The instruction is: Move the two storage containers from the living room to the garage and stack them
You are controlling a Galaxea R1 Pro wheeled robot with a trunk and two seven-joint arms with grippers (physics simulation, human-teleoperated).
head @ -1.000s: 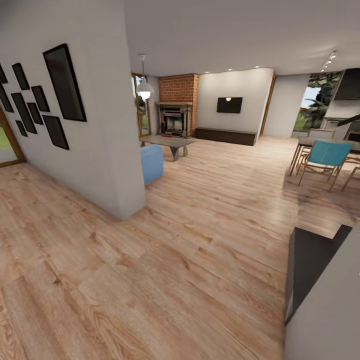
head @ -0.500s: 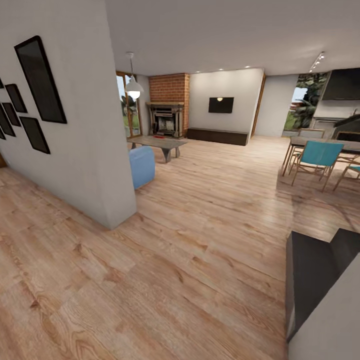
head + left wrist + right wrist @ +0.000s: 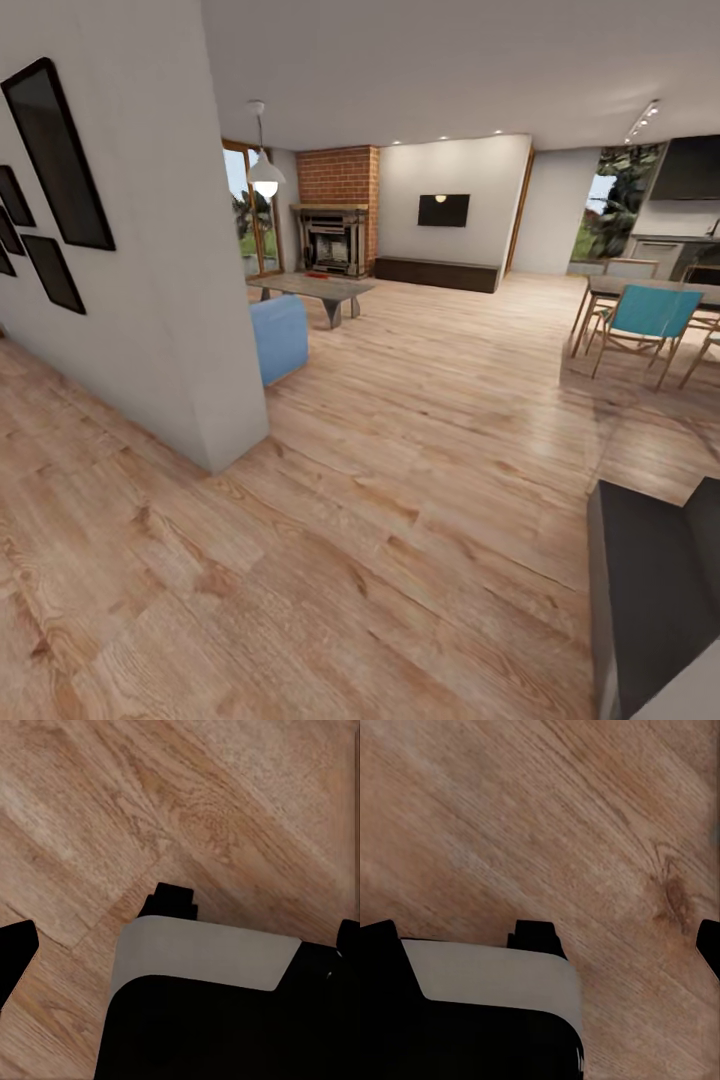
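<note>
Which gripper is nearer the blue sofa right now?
Left, probably: the blue sofa sits ahead-left. Both left gripper and right gripper hang over wood floor, far from it.

Light wood-plank flooring (image 3: 420, 480) lies beneath both end effectors in the wrist views. Standing on it ahead: a blue sofa end (image 3: 279, 338), a low grey table (image 3: 312, 290) and a teal chair (image 3: 648, 322).
</note>
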